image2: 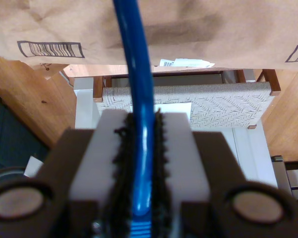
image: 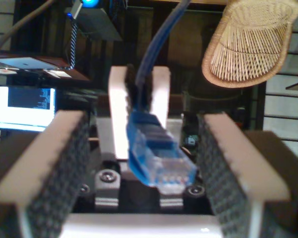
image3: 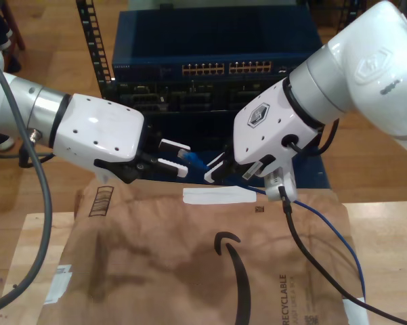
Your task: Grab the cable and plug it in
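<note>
The blue cable point(image3: 325, 223) ends in a clear plug point(image3: 191, 161), held in the air in front of the rack. My second gripper point(image3: 217, 172) is shut on the cable point(image2: 139, 74) just behind the plug, its white fingers point(image2: 183, 148) clamped on either side. The plug point(image: 158, 158) points toward my first gripper point(image3: 176, 157) on the exterior view's left. My first gripper point(image: 146, 119) is open, its dark padded fingers point(image: 64, 163) flanking the plug with a gap on both sides. Behind the plug stand my second gripper's point(image: 140, 94) white fingers. The cable's slack trails down over the paper on the exterior view's right.
A dark blue network switch point(image3: 223, 68) with rows of ports sits in the rack behind both grippers. Brown packing paper point(image3: 189, 271) covers the table below, with a white label point(image3: 217, 195). A black arm cable point(image3: 298, 244) hangs over the paper. A wicker chair point(image: 248, 44) stands beyond.
</note>
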{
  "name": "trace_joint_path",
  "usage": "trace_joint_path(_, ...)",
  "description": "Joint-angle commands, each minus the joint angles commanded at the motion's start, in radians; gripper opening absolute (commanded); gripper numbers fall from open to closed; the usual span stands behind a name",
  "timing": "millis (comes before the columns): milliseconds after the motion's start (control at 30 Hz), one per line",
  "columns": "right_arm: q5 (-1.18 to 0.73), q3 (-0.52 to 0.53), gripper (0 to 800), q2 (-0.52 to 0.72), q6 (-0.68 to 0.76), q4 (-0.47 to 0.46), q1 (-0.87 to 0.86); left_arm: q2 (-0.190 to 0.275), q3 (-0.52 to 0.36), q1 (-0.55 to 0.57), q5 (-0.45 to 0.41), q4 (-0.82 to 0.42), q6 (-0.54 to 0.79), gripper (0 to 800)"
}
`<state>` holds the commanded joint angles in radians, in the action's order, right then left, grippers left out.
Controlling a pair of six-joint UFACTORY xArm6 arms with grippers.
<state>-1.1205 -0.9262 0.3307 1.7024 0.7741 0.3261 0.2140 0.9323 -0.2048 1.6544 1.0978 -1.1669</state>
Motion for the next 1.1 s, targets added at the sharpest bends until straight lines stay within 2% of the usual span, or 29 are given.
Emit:
trace_joint_path(433, -0.025, -0.002, 2, -0.002, 0.0, 0.018, 0.002, 0.0, 0.0, -0.003, 0.0, 0.003, 0.005, 283)
trace_joint_path(567, -0.025, -0.002, 2, -0.003, 0.0, 0.017, 0.002, 0.0, 0.0, -0.003, 0.0, 0.003, 0.006, 247)
trace_joint_path(733, -0.026, -0.002, 2, -0.003, 0.0, 0.02, 0.002, 0.0, 0.0, -0.003, 0.0, 0.003, 0.005, 243)
trace_joint_path(1100, -0.026, -0.003, 2, -0.005, 0.0, 0.02, 0.002, 0.0, -0.003, -0.009, 0.0, 0.006, 0.006, 137)
